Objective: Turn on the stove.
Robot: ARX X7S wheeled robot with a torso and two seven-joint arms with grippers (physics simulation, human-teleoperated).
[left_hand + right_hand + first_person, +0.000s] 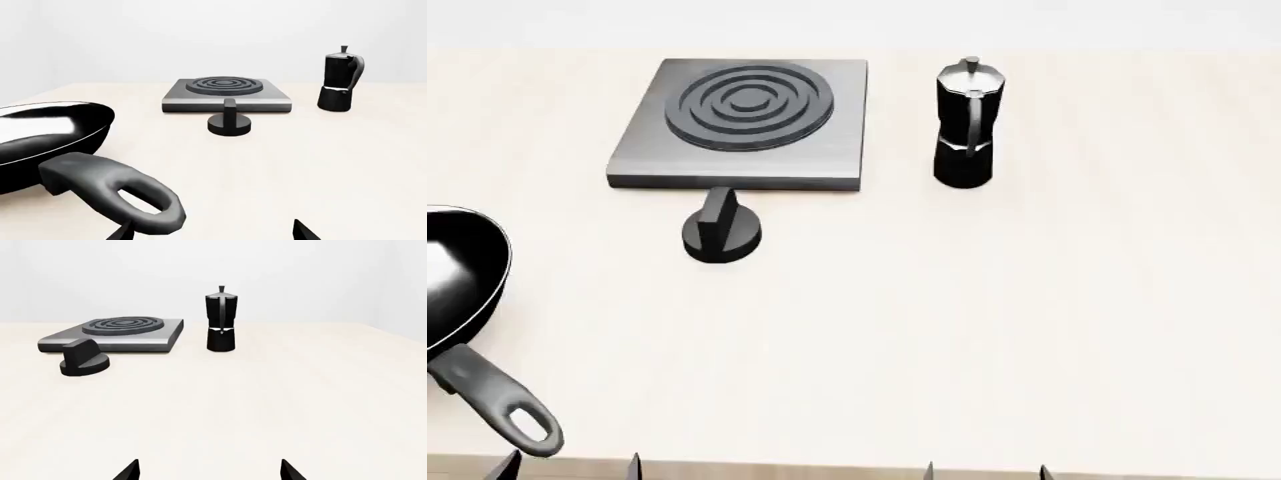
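The stove (741, 125) is a flat grey square plate with dark concentric rings, at the far left-centre of the table. Its black round knob (722, 233) with an upright ridge sits just in front of it. Both also show in the left wrist view, stove (227, 94) and knob (229, 121), and in the right wrist view, stove (113, 334) and knob (84, 361). My left gripper (571, 468) is open at the table's near edge, left of centre, its tips far from the knob. My right gripper (985, 472) is open at the near edge, right of centre. Both are empty.
A black moka pot (969, 122) stands right of the stove. A black frying pan (454, 285) lies at the left edge, its handle (501, 405) pointing toward my left gripper and close above it in the left wrist view (113, 192). The table is pale wood.
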